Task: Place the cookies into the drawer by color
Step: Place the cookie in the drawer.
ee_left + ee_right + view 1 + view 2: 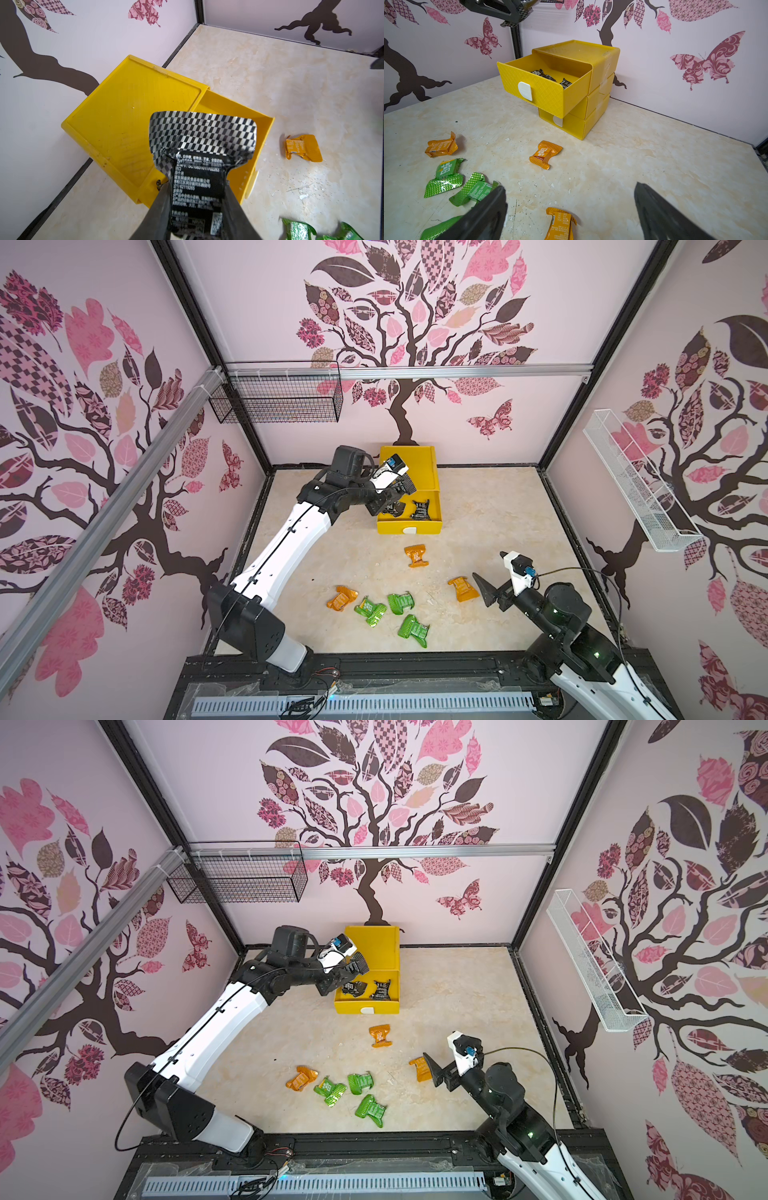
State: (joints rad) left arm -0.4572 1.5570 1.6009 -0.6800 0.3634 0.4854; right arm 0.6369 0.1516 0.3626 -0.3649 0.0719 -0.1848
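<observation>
L gripper (196, 187) jaws clenched on black cookie (203, 133) above open drawer (550, 91) at 12 o'clock, to join same-colour pair (420, 509); R gripper (570, 186) jaws released

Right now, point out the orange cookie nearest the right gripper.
The orange cookie lying just ahead of the open right gripper. The second cookie lies off toward the drawer. The third cookie lies beyond the green cookies.

Left arm stretched forward, left hand (196, 185) pinching tight, right arm low, right hand (569, 191) spread wide.
</observation>
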